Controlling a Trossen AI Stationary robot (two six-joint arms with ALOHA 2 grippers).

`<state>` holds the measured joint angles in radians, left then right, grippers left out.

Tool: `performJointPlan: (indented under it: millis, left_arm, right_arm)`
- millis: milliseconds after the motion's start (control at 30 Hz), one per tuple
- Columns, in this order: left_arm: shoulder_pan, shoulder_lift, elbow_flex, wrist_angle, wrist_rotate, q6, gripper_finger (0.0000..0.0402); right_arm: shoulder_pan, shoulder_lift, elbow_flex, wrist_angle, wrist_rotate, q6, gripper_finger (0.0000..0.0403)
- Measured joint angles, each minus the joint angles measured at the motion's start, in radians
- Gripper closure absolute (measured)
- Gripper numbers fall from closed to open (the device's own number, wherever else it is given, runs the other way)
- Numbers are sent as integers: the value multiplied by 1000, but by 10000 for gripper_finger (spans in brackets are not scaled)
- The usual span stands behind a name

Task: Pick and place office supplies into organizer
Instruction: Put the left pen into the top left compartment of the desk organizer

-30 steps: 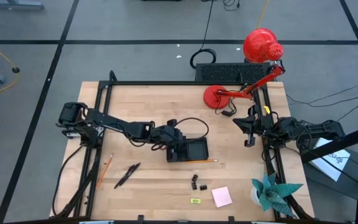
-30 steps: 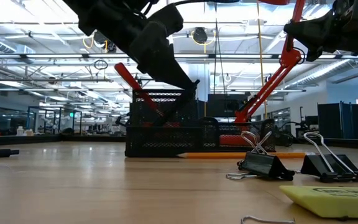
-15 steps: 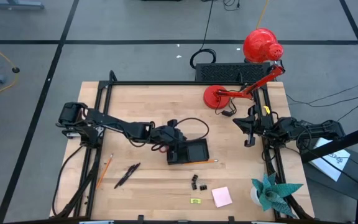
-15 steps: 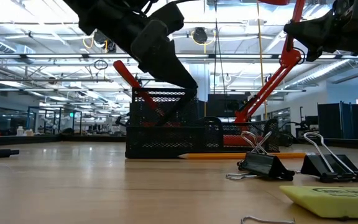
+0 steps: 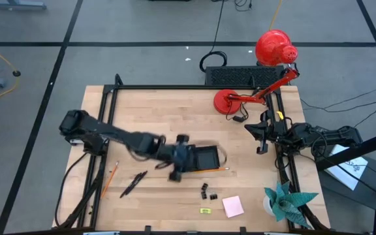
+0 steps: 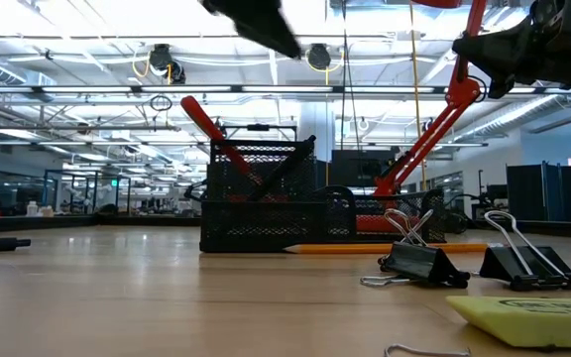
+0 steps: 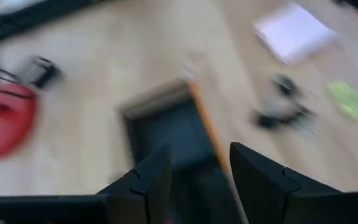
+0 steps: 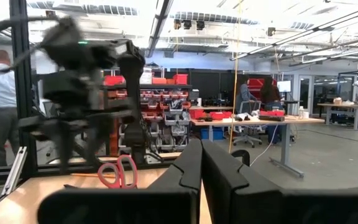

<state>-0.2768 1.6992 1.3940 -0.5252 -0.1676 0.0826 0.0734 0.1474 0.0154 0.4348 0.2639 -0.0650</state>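
Left gripper (image 5: 177, 171): jaws parted, empty, at organizer's (image 5: 207, 157) 8 o'clock.
Scissors (image 6: 228, 149): standing tilted in organizer.
Right gripper (image 5: 261, 149): jaws closed, parked at worktop's (image 5: 155, 111) 3 o'clock.
Risk: left arm's swing could clip organizer, tipping scissors.

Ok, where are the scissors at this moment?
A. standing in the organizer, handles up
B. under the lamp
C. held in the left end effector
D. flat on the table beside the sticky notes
A: the low view shows the scissors leaning inside the organizer with a red handle sticking out above its rim, while the left end effector is open and empty.
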Motion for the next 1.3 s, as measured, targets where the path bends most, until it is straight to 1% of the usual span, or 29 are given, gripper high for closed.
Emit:
performJointPlan:
  millis: [133,167,233,267,333,400,467,533,633,767,867,1000,1167,1300]
  left_arm:
    - [-118,-1,23,-223,-23,-158,231]
    - [-149,0,23,-274,-50,-211,231]
    - [-221,0,20,-362,-137,-350,231]
    - [-255,-1,13,-396,-171,-430,231]
    - [-316,-1,-11,-458,-203,-577,231]
    - [-371,0,-38,-508,-275,-735,231]
    - [-421,-1,-72,-534,-358,-893,231]
    - [-455,0,-123,-541,-385,-1035,231]
    - [-470,0,-216,-501,-361,-1214,231]
    - [-450,0,-336,-362,-263,-1350,231]
    - [-410,0,-388,-334,-197,-1426,231]
    - [-361,0,-418,-335,-100,-1440,231]
    - [-326,0,-436,-337,-17,-1404,231]
    - [-319,0,-437,-341,7,-1367,231]
  right_arm:
    - [0,0,0,0,-3,0,399]
    - [0,0,0,-1,-3,0,399]
    - [0,0,0,-2,-3,1,399]
    - [0,0,0,-2,-3,1,399]
    - [0,0,0,-3,-3,1,399]
    - [0,0,0,-3,-4,12,399]
    - [0,0,0,-2,-4,25,399]
    - [0,0,0,0,-4,27,399]
    - [0,0,0,0,-4,27,399]
    - [0,0,0,-4,-4,27,399]
    - [0,0,0,-6,-4,27,399]
    - [0,0,0,-6,-4,27,399]
    - [0,0,0,-6,-4,27,399]
    - [0,0,0,-16,-4,27,399]
